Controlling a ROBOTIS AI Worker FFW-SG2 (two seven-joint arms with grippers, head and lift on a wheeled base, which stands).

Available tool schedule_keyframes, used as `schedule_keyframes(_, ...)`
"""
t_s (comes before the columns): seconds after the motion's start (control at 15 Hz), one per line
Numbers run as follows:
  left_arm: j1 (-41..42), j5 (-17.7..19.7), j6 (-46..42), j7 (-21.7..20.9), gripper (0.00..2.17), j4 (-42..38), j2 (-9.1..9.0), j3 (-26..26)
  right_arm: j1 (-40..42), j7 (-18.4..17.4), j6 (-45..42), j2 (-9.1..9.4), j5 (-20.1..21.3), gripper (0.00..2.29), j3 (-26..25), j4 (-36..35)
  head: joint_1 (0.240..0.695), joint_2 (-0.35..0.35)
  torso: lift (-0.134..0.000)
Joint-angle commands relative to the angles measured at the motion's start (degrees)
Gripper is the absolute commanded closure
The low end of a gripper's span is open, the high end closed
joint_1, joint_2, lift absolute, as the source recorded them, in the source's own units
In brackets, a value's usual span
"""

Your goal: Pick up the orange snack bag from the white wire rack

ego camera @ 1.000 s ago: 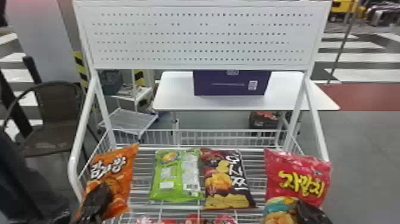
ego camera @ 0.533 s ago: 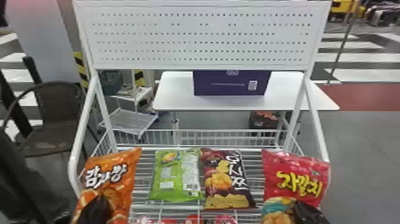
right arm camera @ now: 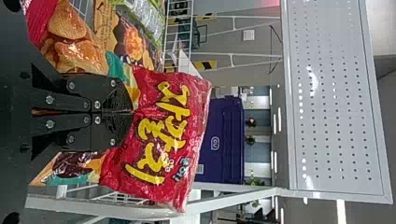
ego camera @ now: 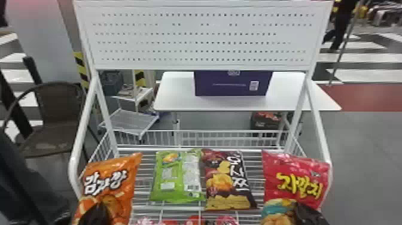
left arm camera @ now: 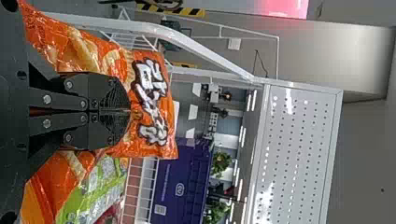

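Behind the white wire rack, a white table is holding up a purple box. So the left gripper is pinching the orange snack bag at the rack's left end, fingers clamped right on it. Right gripper is squeezing a red bag at the rack's right end. Green and dark bags are lying on the rack between them.

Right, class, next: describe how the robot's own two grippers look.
The black left gripper and the matching black right gripper each have two broad, flat fingers with rounded, finely ridged tips. Round, silver-coloured screw heads dot the fingers and the straight black links behind them.
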Motion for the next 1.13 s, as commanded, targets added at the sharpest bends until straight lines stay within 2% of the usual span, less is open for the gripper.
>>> schedule_keyframes(0.0,0.1,0.0,-0.2,0.0,1.74,0.0,0.07,0.0,0.1,0.0,0.0,-0.08,0.0,2.22,0.0,0.0,0.499,0.000,0.000)
schedule_keyframes(1.07,0.0,-1.1,-0.2,0.0,1.74,0.1,-0.10,-0.5,0.5,0.0,-0.2,-0.52,0.0,2.22,0.0,-0.4,0.499,0.000,0.000)
